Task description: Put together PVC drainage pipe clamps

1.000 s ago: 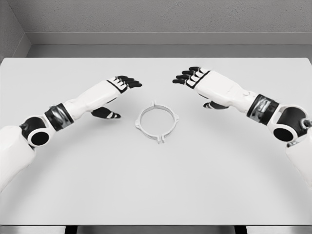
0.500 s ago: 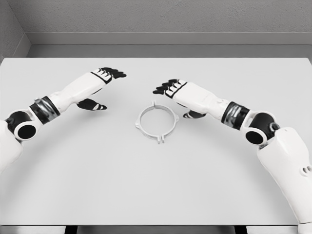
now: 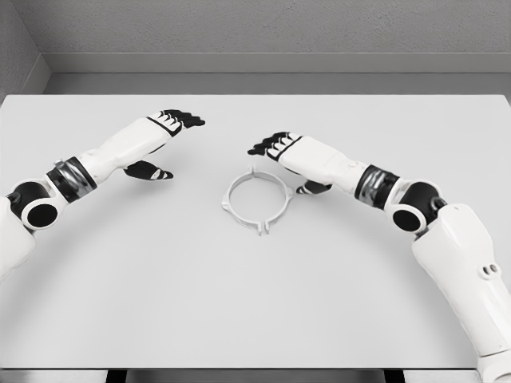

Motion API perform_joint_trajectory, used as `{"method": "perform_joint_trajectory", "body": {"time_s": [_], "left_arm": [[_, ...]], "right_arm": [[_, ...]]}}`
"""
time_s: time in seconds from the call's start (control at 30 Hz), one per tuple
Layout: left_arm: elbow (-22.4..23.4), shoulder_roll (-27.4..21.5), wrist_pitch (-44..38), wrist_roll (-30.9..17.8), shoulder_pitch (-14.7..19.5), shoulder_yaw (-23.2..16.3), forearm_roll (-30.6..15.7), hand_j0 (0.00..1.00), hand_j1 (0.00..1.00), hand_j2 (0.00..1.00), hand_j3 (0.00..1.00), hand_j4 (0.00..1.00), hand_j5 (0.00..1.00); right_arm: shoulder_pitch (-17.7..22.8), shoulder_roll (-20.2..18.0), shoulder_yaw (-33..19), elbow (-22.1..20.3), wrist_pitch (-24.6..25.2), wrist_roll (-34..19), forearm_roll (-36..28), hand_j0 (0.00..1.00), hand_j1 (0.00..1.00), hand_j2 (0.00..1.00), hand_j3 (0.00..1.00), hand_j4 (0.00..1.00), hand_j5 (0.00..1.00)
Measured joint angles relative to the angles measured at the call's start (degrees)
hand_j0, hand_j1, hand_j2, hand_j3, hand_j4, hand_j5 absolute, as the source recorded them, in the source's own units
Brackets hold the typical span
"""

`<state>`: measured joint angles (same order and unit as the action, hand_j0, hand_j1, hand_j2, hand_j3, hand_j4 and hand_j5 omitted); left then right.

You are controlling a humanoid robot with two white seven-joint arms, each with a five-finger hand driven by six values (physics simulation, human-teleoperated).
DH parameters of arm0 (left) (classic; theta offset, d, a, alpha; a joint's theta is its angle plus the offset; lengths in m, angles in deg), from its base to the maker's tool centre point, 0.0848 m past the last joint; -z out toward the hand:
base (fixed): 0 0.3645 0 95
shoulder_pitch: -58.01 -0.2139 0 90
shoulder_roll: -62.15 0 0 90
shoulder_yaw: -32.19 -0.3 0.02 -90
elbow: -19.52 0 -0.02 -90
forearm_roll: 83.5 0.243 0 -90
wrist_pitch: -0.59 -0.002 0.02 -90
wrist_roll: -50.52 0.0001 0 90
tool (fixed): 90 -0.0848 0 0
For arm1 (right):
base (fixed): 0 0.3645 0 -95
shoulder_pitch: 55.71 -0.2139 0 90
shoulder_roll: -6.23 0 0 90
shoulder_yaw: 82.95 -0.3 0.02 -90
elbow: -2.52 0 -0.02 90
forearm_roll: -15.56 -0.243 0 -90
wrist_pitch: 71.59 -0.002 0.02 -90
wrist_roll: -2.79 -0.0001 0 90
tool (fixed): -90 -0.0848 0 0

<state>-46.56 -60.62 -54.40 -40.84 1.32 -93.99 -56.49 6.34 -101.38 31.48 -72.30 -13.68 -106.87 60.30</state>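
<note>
No readable writing or labels anywhere. White pipe clamp ring (image 3: 256, 200) lies flat on white surface (image 3: 255, 303), closed circle, small lugs around rim; one tab points away from robot, opposite tab points toward it. Nothing inside ring. Right hand (image 3: 291, 155) just beyond ring's far right rim, fingers extended and relaxed, holding nothing, thumb low beside ring. Left hand (image 3: 156, 144) well left of ring, fingers extended, holding nothing, thumb hanging beneath palm.

text: none legible | labels: none | clamp ring (image 3: 256, 200): apparently unmarked, too small
</note>
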Motion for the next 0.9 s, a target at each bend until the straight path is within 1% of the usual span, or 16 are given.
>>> {"method": "perform_joint_trajectory", "body": {"time_s": [0.17, 0.27, 0.4, 0.9], "left_arm": [[0.04, -0.16, 0.0, 0.0, 0.09, 0.02, 0.0, 1.0, 1.0, 1.0, 1.0, 1.0, 1.0], [0.02, -1.94, 0.0, 0.0, 0.0, 0.3, -0.06, 1.0, 1.0, 1.0, 1.0, 1.0, 1.0], [0.0, -2.83, 0.0, 0.0, 0.0, 0.6, -0.09, 1.0, 1.0, 1.0, 1.0, 1.0, 1.0], [0.06, -3.08, 0.0, 0.0, 0.09, 0.67, -0.09, 1.0, 1.0, 1.0, 1.0, 1.0, 1.0]], "right_arm": [[0.0, 0.04, 0.11, 0.23, 0.0, -0.01, 0.16, 1.0, 1.0, 1.0, 1.0, 1.0, 1.0], [-0.09, 0.06, 0.13, 0.23, 0.0, -0.04, 0.2, 1.0, 1.0, 1.0, 1.0, 1.0, 1.0], [-0.09, 0.12, 0.37, 0.18, 0.0, -0.06, 0.24, 1.0, 1.0, 1.0, 1.0, 1.0, 1.0], [-0.35, 0.88, 0.98, -0.13, 0.01, -0.36, 0.27, 1.0, 1.0, 1.0, 1.0, 1.0, 1.0]]}}
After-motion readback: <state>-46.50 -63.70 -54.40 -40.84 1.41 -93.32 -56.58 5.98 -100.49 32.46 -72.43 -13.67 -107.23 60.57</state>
